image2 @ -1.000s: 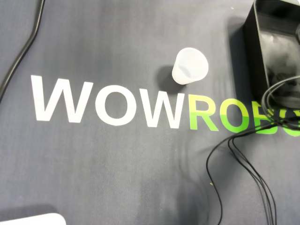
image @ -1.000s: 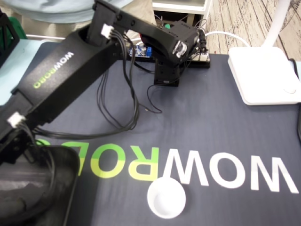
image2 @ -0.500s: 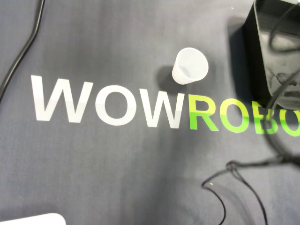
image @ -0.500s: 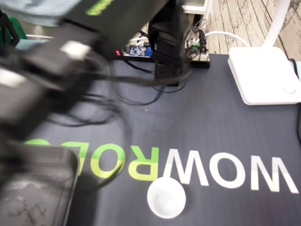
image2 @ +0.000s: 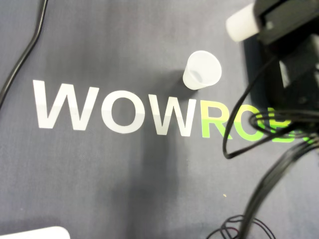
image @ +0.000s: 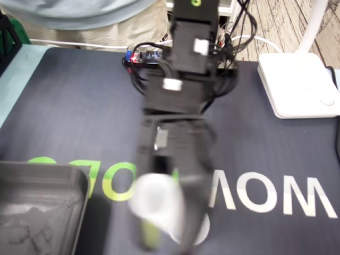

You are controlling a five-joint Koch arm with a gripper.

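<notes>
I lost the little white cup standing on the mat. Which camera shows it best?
The overhead view: the white cup stands uncovered on the mat, just above the lettering. In the fixed view the blurred arm is in front and hides nearly all of it.

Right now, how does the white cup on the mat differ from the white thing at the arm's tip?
The white cup stands upright on the mat, mouth up; the white thing sits above the mat at the tip of the arm, tilted. The white cup looks sharp, the white thing motion-blurred. Both are white and round.
</notes>
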